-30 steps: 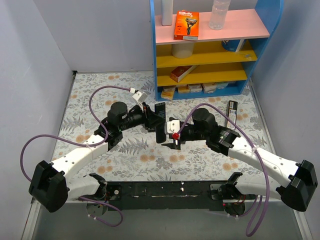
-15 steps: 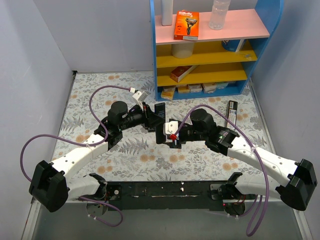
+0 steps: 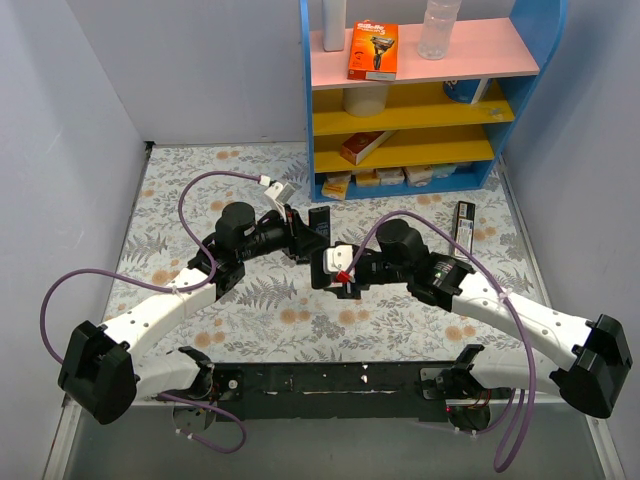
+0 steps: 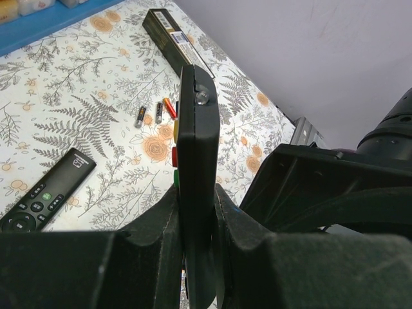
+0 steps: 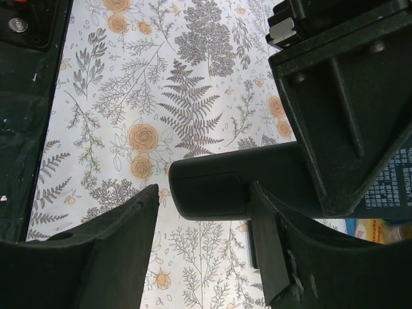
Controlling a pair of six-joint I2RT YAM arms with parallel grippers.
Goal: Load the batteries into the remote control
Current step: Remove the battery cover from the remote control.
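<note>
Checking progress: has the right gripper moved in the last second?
Yes: the right gripper slid slightly left and down, toward the remote control.

Centre is crowded: left gripper (image 4: 196, 214) clamps the remote (image 4: 196, 148) on edge, and the spread right gripper (image 5: 207, 199) straddles its end. Shelf (image 3: 307, 100) blocks back right. Bare mat (image 3: 290, 320) is passable front centre. Batteries (image 4: 156, 113), slim remote (image 4: 45, 194) and dark box (image 4: 168, 40) lie low beyond

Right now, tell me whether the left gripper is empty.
No, the left gripper is shut on the remote control, held edge-on between its fingers.
</note>
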